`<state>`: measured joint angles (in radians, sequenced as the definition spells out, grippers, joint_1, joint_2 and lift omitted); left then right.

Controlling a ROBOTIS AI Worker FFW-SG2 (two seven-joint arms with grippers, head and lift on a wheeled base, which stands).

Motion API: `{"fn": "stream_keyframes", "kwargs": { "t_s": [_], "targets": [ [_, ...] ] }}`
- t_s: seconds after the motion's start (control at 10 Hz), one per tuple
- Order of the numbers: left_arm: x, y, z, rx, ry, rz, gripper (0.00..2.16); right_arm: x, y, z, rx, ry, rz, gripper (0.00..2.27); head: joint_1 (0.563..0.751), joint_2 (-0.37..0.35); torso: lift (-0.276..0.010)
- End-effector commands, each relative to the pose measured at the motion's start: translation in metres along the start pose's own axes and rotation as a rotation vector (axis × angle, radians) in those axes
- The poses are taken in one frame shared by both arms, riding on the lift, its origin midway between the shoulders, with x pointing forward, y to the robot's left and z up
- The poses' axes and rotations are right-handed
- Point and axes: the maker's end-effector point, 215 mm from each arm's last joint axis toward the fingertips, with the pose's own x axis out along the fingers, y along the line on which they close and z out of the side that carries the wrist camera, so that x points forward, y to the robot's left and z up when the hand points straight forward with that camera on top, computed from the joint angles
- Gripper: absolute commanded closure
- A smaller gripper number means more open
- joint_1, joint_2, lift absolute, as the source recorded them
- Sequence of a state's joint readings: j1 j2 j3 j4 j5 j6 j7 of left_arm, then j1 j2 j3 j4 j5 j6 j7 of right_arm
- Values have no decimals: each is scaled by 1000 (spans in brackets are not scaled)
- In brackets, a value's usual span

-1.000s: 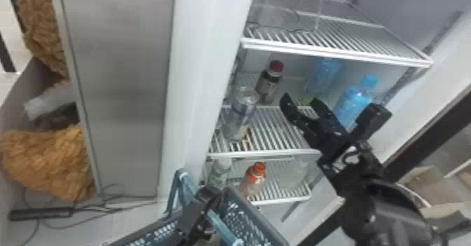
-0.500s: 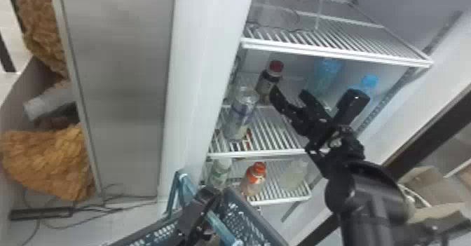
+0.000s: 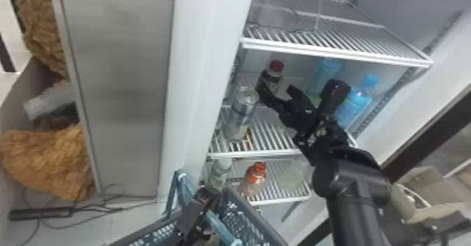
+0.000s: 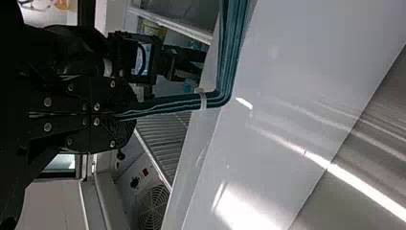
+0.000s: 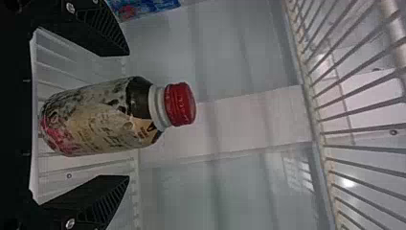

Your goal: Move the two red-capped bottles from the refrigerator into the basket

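Fingers (image 5: pixel 107 203) of the right gripper (image 3: pixel 276 93) were held apart, gripping nothing, and the red-capped bottle (image 5: pixel 95 117) was framed between them, a gap left on either side. It was set upright on the middle shelf (image 3: pixel 270 131) of the refrigerator. The right arm (image 3: pixel 354 192) was stretched in from the lower right, its gripper angled forward and leftward over that shelf.

Above the gripper, the space was bounded by the upper shelf (image 3: pixel 336 52); below, by the middle shelf's front rail (image 3: pixel 252 154). A silver can (image 3: pixel 240 114) was placed near it on the left, and two blue bottles (image 3: pixel 355 103) on the right. Bare shelf wires were left exposed between can and wrist.

On the lower shelf (image 3: pixel 280 198), below the gripper, an orange-capped bottle (image 3: pixel 255 180) was flanked by two pale ones. Farther down and left, the basket (image 3: pixel 245 217) was held by its handle (image 4: pixel 230 52), clenched in the left gripper (image 3: pixel 206 197); its contents were mostly hidden.
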<state>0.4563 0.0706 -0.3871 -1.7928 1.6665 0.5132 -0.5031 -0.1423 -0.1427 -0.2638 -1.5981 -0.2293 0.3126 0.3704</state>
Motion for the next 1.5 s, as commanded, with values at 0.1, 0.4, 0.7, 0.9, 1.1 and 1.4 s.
{"fn": "stream_keyframes", "kwargs": {
  "t_s": [0.1, 0.4, 0.7, 0.9, 1.1, 1.4],
  "targets": [
    [1, 0, 0, 1, 3, -1, 1204, 19, 8, 6, -28, 9, 13, 90, 695, -350, 0],
    [1, -1, 0, -1, 2, -2, 1204, 22, 4, 1, -50, 46, -2, 90, 695, -350, 0],
    [1, -1, 0, 1, 3, -3, 1204, 26, -6, 1, -97, 75, -32, 148, 695, -350, 0],
    [1, 0, 0, 0, 2, -1, 1204, 31, -11, -3, -99, 100, -35, 552, 695, -350, 0],
    [1, 0, 1, 1, 0, -1, 1204, 38, -1, -8, -109, 121, -9, 1133, 695, -350, 0],
    [1, 0, 2, 3, -2, 0, 1204, 28, 7, 2, -124, 93, 0, 1274, 695, -350, 0]
  ]
}}
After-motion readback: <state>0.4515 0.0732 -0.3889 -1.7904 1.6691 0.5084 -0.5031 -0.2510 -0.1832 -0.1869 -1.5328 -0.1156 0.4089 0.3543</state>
